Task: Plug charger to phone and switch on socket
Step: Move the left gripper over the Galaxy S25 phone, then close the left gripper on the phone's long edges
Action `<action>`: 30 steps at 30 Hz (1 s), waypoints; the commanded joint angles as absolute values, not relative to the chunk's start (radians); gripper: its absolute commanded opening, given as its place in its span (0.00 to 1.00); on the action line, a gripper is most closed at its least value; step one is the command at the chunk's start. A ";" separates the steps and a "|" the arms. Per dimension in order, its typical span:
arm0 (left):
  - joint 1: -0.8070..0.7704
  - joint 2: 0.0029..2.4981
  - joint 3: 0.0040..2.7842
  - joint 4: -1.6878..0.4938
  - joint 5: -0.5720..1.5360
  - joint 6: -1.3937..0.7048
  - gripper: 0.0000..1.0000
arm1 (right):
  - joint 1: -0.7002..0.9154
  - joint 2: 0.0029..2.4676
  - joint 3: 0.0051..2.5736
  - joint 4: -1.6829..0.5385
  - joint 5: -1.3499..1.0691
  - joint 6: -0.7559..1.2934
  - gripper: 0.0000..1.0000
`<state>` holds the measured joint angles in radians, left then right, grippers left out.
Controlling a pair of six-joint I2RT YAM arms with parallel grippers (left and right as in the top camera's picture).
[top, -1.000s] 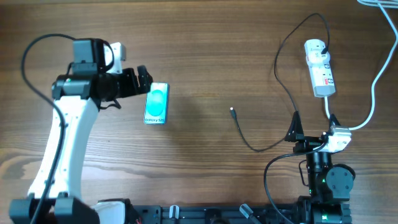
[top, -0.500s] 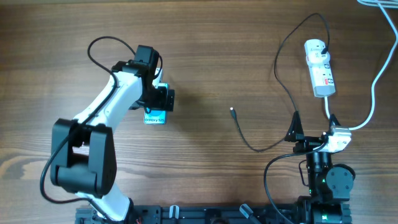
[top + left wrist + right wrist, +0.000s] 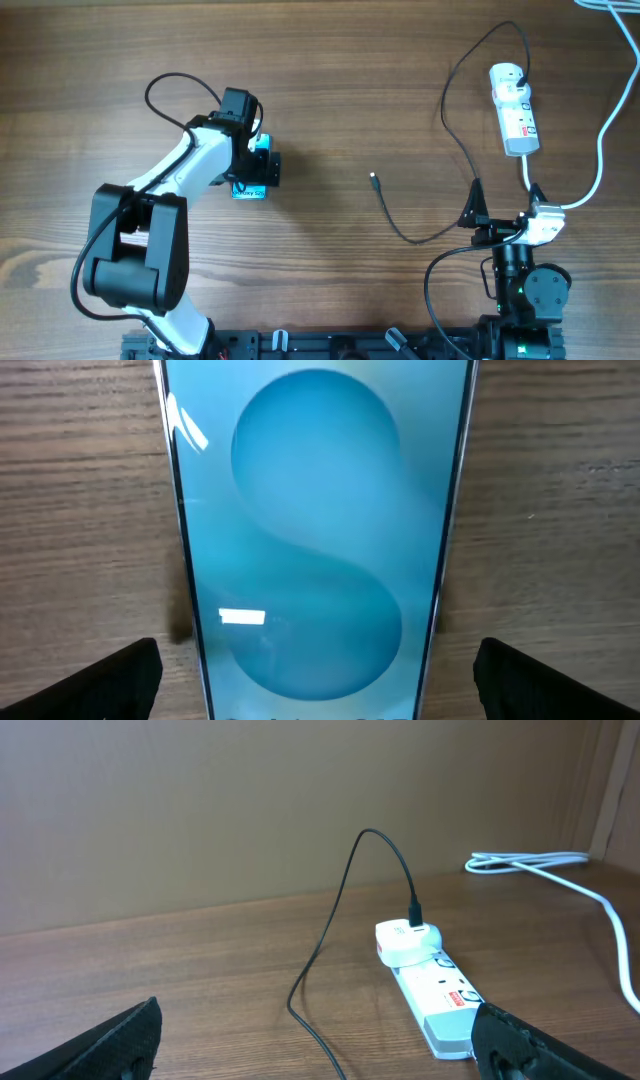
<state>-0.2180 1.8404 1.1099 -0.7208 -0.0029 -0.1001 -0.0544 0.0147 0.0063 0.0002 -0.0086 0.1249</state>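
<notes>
The phone [image 3: 250, 188] lies flat on the table left of centre, its teal screen up. My left gripper [image 3: 262, 166] hovers right over it and hides most of it from above. In the left wrist view the phone [image 3: 318, 530] fills the frame; my left gripper [image 3: 320, 675] is open, one finger outside each long edge, not touching. The charger's plug tip [image 3: 373, 180] lies loose mid-table, and its black cable [image 3: 449, 100] loops back to a white adapter in the socket [image 3: 514, 112] at the far right. My right gripper [image 3: 503, 206] is open and empty, near the front edge, facing the socket [image 3: 440, 995].
A thicker white cable [image 3: 604, 130] runs from the socket's near end along the right side and off the top right corner; it also shows in the right wrist view [image 3: 545, 870]. The black cable [image 3: 335, 935] crosses the wood ahead of the right gripper.
My left arm has swung in from the left of the phone to sit over it, fingers now straddling it. The right arm, cable and socket have not moved.
</notes>
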 commanded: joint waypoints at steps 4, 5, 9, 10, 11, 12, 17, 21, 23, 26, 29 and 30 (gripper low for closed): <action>-0.219 1.848 1.098 -0.673 -0.014 -0.113 1.00 | -0.059 0.010 0.005 0.004 -0.025 0.105 1.00; -0.219 1.848 1.098 -0.665 -0.014 -0.113 1.00 | -0.059 0.010 0.005 0.004 -0.025 0.105 1.00; -0.219 1.852 1.098 -0.651 -0.022 -0.113 1.00 | -0.059 0.010 0.005 0.004 -0.025 0.105 1.00; -0.219 1.856 1.097 -0.645 -0.025 -0.113 1.00 | -0.059 0.010 0.005 0.004 -0.025 0.105 1.00; -0.219 1.865 1.097 -0.635 -0.028 -0.113 1.00 | -0.059 0.010 0.005 0.004 -0.025 0.105 1.00; -0.219 1.877 1.098 -0.631 -0.028 -0.113 1.00 | -0.059 0.010 0.005 0.004 -0.025 0.105 1.00; -0.219 1.965 1.098 -0.645 -0.047 -0.125 1.00 | -0.059 0.010 0.005 0.004 -0.025 0.105 1.00; -0.219 1.977 1.098 -0.668 -0.034 -0.166 1.00 | -0.059 0.010 0.005 0.004 -0.025 0.105 1.00; -0.219 1.977 1.098 -0.685 -0.004 -0.166 1.00 | -0.059 0.010 0.005 0.004 -0.025 0.105 1.00; -0.219 1.977 1.098 -0.688 0.022 -0.166 1.00 | -0.059 0.010 0.005 0.004 -0.025 0.105 1.00; -0.219 1.977 1.098 -0.688 0.025 -0.165 1.00 | -0.059 0.010 0.005 0.004 -0.025 0.105 1.00; -0.219 1.977 1.098 -0.688 0.024 -0.163 1.00 | -0.059 0.010 0.005 0.004 -0.025 0.105 1.00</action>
<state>-0.2211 1.8999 1.1412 -0.6682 -0.0387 -0.1368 -0.0544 0.0147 0.0063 0.0002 -0.0113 0.1249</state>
